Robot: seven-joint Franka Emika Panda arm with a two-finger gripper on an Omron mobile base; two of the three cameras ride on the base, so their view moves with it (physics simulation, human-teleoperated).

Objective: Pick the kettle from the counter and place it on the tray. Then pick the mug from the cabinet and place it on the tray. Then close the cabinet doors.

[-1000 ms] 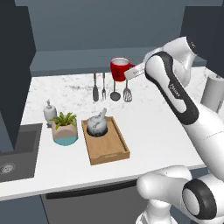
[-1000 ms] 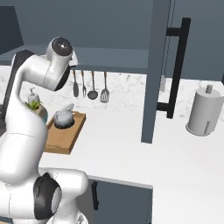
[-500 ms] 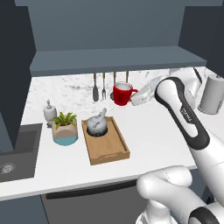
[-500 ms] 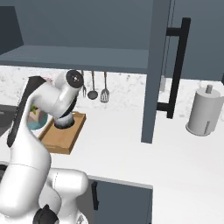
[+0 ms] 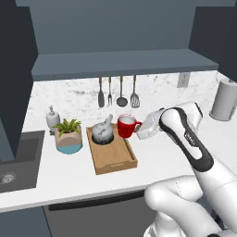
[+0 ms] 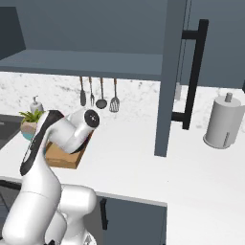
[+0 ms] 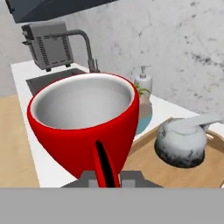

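The red mug [image 5: 126, 126] with its white inside hangs at the tray's far right corner, just right of the kettle [image 5: 102, 132]. My gripper [image 5: 138, 128] is shut on the mug from the right, by its handle side. The grey mottled kettle stands at the far end of the wooden tray [image 5: 115, 156] on the white counter [image 5: 157, 157]. In the hand view the mug [image 7: 83, 116] looms close, its handle toward the camera, with the kettle [image 7: 181, 141] beyond it on the tray [image 7: 144, 164]. The cabinet [image 5: 125, 62] stands wide, one door [image 6: 168, 76] swung out with its black handle [image 6: 191, 81].
A potted plant [image 5: 69, 136] and a soap dispenser [image 5: 52, 118] stand left of the tray, with the sink [image 5: 14, 159] further left. Several utensils [image 5: 121, 92] hang on the back wall. A paper towel roll [image 5: 225, 99] stands at the far right.
The arm has carried the mug down from shelf height, to just beside the kettle at the tray.
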